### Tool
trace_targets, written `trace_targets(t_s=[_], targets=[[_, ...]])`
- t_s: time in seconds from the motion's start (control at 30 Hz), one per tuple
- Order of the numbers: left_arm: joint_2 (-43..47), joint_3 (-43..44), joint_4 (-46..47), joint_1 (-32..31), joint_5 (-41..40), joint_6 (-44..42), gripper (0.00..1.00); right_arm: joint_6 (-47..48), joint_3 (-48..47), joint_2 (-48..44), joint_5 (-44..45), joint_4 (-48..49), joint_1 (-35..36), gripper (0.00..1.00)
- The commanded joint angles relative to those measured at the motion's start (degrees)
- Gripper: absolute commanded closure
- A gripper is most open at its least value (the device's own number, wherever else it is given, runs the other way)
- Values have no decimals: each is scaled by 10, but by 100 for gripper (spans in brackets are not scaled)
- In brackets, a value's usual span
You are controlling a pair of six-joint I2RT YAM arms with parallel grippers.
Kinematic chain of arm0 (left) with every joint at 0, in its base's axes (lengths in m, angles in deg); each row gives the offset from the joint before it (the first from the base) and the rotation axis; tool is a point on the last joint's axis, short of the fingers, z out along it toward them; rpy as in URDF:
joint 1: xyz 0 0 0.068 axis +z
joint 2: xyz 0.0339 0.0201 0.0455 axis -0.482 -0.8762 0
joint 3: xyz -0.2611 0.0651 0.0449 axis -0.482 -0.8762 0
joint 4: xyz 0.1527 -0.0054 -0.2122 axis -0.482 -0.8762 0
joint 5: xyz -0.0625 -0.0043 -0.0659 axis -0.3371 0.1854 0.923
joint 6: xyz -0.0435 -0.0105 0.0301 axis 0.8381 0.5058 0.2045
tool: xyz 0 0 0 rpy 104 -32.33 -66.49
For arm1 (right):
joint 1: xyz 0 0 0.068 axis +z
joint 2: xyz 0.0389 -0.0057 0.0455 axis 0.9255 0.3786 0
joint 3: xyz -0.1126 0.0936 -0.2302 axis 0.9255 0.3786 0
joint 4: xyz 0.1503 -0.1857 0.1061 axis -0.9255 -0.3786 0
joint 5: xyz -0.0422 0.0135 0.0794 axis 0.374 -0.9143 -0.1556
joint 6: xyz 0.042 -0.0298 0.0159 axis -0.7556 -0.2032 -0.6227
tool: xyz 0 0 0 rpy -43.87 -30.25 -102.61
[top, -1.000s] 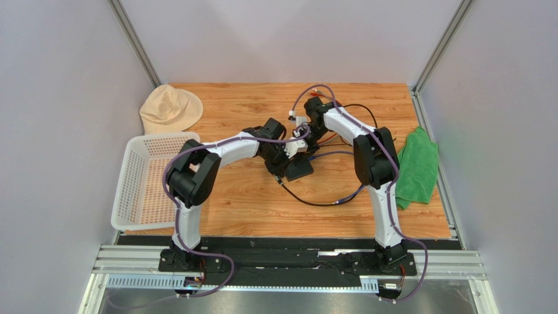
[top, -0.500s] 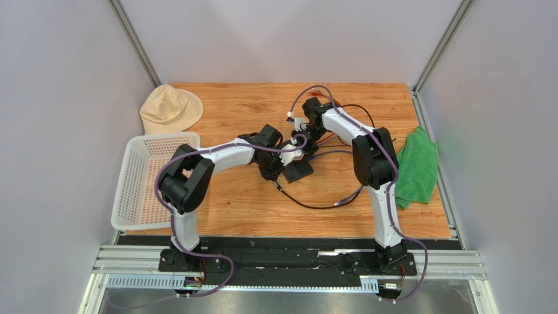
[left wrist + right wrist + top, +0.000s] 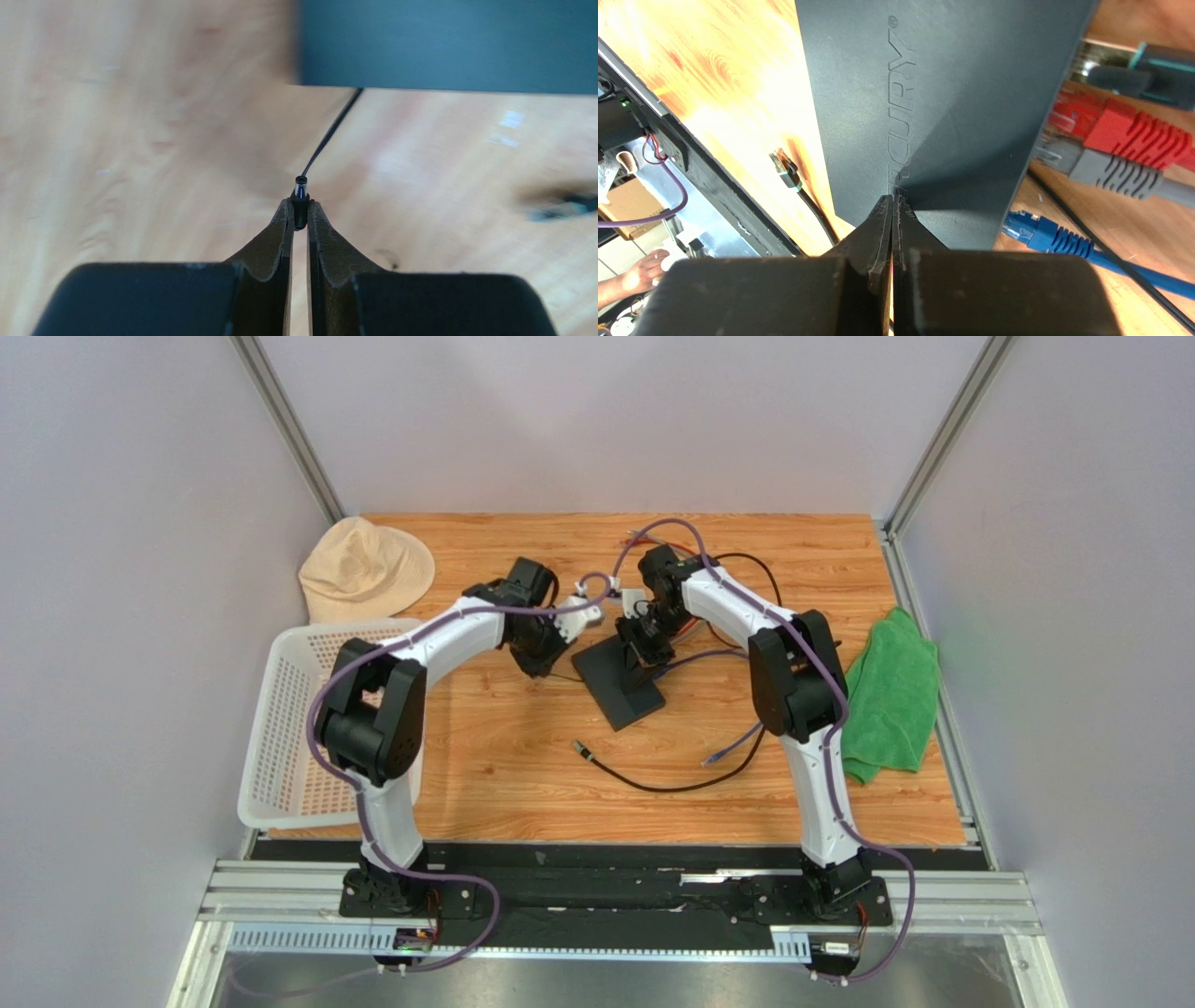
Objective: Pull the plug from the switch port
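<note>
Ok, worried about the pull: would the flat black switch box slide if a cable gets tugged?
The switch box looks thin and light on the tabletop, so it could skid. The right fingers, shut and seemingly pressing its top, likely pin it. The red plug and grey plug at its edge may tug it.

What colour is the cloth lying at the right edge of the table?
Green. The cloth shows best in the top external view.
</note>
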Motion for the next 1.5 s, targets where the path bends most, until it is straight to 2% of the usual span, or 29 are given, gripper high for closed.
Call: trace_targets(t_s=[0.0,0.1,0.2,0.23,0.27,0.3,0.33,0.4,0.47,0.53,0.57,0.6,0.67,0.77,1.1,1.3,1.47], targets=[[-64,105,-68,56,-59,-16,100,2,-6,-52,-2,36,-7,95],[-119,187,-98,62,-89,12,96,5,8,-76,19,41,-7,77],[-145,254,-112,62,-91,62,75,22,24,-96,47,42,-9,66],[-145,261,-117,62,-68,69,65,22,28,-100,51,42,-9,65],[-143,265,-123,62,-56,86,61,24,31,-106,52,42,-11,62],[-139,270,-124,61,-45,98,50,26,37,-109,53,42,-15,59],[-125,270,-130,61,-14,104,46,29,39,-111,53,41,-13,59],[-107,259,-134,61,13,132,46,34,45,-113,58,41,-13,59],[-76,240,-135,62,40,170,46,37,47,-108,60,44,-13,64],[-52,203,-138,62,72,188,61,40,45,-98,67,47,-14,70],[-48,191,-142,62,86,202,71,42,42,-92,77,48,-13,77],[-47,166,-145,62,111,208,91,44,39,-87,84,48,-11,80],[-56,146,-149,61,121,222,100,56,33,-71,104,48,-9,85],[-78,120,-141,61,121,218,100,65,31,-55,112,47,-6,88],[-177,216,-165,60,118,213,100,84,60,-49,108,48,38,89],[-217,258,-172,59,139,217,94,98,74,-54,108,38,108,89],[-215,248,-173,60,142,222,91,101,65,-52,96,44,119,90]])
